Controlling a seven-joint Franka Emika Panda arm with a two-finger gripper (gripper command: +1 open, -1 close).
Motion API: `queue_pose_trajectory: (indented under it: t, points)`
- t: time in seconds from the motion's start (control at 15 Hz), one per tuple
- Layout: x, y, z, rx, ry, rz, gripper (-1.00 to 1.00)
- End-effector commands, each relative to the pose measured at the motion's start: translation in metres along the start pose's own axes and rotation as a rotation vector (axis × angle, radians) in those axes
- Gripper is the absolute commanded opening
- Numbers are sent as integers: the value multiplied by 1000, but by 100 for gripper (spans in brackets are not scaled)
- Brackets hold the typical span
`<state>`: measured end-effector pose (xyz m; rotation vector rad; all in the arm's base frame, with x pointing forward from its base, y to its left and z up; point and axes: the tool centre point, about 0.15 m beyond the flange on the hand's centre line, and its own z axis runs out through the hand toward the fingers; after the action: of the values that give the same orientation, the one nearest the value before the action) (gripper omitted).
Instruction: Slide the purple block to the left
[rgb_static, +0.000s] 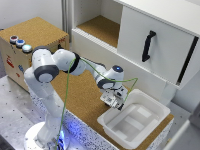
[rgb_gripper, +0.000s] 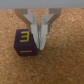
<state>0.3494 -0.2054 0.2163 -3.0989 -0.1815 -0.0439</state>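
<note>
White rounded arm (rgb_static: 50, 67) with black joint bands, green cable (rgb_static: 65, 95), pale hand (rgb_gripper: 39, 37).

On the table (rgb_static: 85, 100), the claw (rgb_static: 116, 104) hangs low at the middle of the exterior view. A tray (rgb_static: 150, 107) lies at its 4 o'clock, just beside it, at the table's edge on the exterior view's right. A cabinet (rgb_static: 150, 30) with a handle (rgb_static: 148, 46) on its front stands behind, at 1 o'clock from the claw. A box (rgb_static: 35, 37) sits well apart at 10 o'clock, with buttons (rgb_static: 20, 43) on its top corner. The arm's base (rgb_static: 45, 135) stands at 8 o'clock. In the wrist view, the purple block (rgb_gripper: 26, 43) rests on the table, touching the outer side of one of the claw's fingers (rgb_gripper: 34, 34).
</note>
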Motion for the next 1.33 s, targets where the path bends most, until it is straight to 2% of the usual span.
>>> queue_pose_trajectory:
  t: [0.0,0.4,0.87,1.27]
  points:
    - [2,-46,18,-14,0,22,-100]
    - [-7,-64,18,-9,-36,14,-100]
    - [2,-89,9,2,-8,15,-100]
    - [5,-107,14,-18,-37,-1,-100]
